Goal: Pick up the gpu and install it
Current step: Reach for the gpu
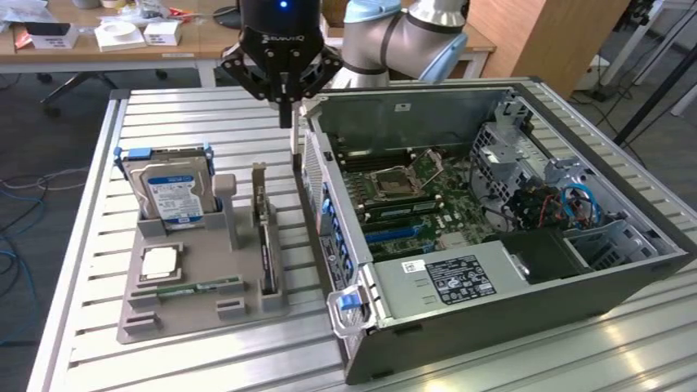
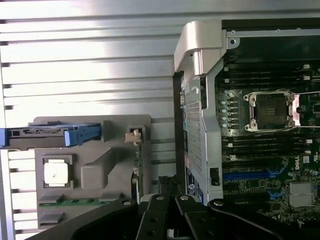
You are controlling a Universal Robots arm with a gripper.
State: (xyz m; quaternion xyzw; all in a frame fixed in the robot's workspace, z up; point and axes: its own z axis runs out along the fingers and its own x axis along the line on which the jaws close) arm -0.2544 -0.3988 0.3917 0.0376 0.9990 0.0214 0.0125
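Hovering over the narrow lane between the gray holder (image 1: 179, 309) and the open computer case (image 1: 523, 310), the pincer (image 1: 286, 114) is holding its fingers pressed together, pinching nothing. The gpu (image 1: 264, 245) is standing on its long edge in the holder's slot nearest the case, silver bracket at its far end. It is sitting below the pincer and apart from it.

Bare slatted surface (image 1: 153, 114) is lying open beyond the holder and along the exterior view's left. Between the holder and the case, only a slim strip is showing. The case's side wall is rising just beside the gpu on the exterior view's right, and a blue-tabbed latch (image 1: 346, 300) is jutting out at its near corner.

On the gpu's other side a gray post of the holder is standing close. Past it the hard drive (image 1: 169, 192) is sitting upright in a blue-edged caddy. A processor chip (image 1: 160, 261) and a green RAM stick (image 1: 196, 287) are lying flat in the holder. Inside the case the motherboard (image 1: 414, 196) is lying exposed.

In the wrist view the gpu is showing as a thin edge that is hard to make out, and the pincer's dark linkage is covering its near end. The arm (image 1: 403, 37) is running out of the exterior view's top edge.
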